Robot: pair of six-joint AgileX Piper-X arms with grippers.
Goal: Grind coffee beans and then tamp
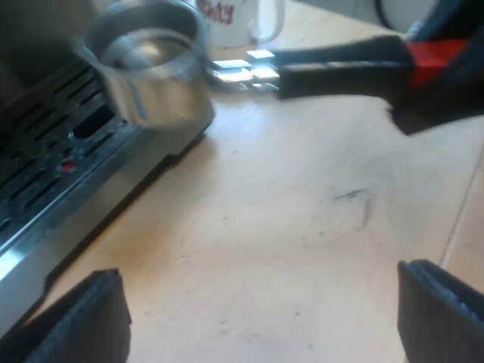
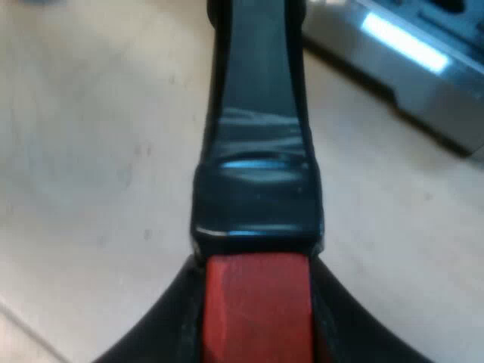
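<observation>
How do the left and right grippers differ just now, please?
The left gripper is open; the right gripper is shut on the metal holder at its handle's red end. The left gripper holds nothing over the wooden table; the right gripper holds its load beside the espresso machine. Both are black.

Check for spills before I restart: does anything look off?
Nothing stands out. The right end effector holds the metal holder by its red handle end at the espresso machine; nothing is spilled on the table. A faint dark scuff marks the wood.
</observation>
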